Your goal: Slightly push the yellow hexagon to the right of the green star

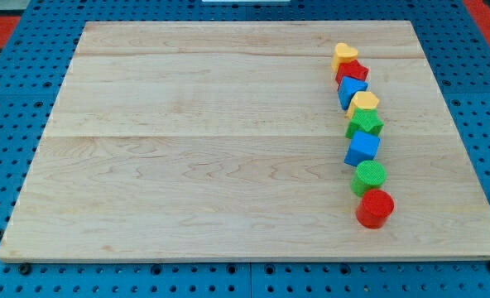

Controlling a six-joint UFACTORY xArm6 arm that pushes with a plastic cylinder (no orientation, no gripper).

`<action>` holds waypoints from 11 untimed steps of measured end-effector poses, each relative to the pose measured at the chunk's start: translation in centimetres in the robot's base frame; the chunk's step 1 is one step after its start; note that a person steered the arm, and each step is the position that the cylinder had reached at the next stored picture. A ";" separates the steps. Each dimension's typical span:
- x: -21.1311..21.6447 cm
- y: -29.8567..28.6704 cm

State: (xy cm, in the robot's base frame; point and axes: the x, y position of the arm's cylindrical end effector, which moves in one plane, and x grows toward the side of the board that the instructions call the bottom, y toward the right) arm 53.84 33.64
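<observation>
Yellow hexagon (362,102) touching green star (365,123)

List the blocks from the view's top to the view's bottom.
Yellow heart → red block → blue block → yellow hexagon → green star → blue cube → green cylinder → red cylinder. My tip is partly visible, at the view's right edge.

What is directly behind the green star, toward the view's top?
The yellow hexagon sits just behind the green star, touching it; the star hides its lower edge. Behind that comes a blue block. My tip is partly visible, at the view's right edge.
</observation>
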 end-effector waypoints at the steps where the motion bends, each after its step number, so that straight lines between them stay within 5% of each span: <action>1: 1.7 0.8; 2: 6.9 0.6; 3: 6.2 0.8; 5: -15.9 0.2; 7: -30.8 -9.4; 9: -32.9 -19.6; 11: -28.2 -18.8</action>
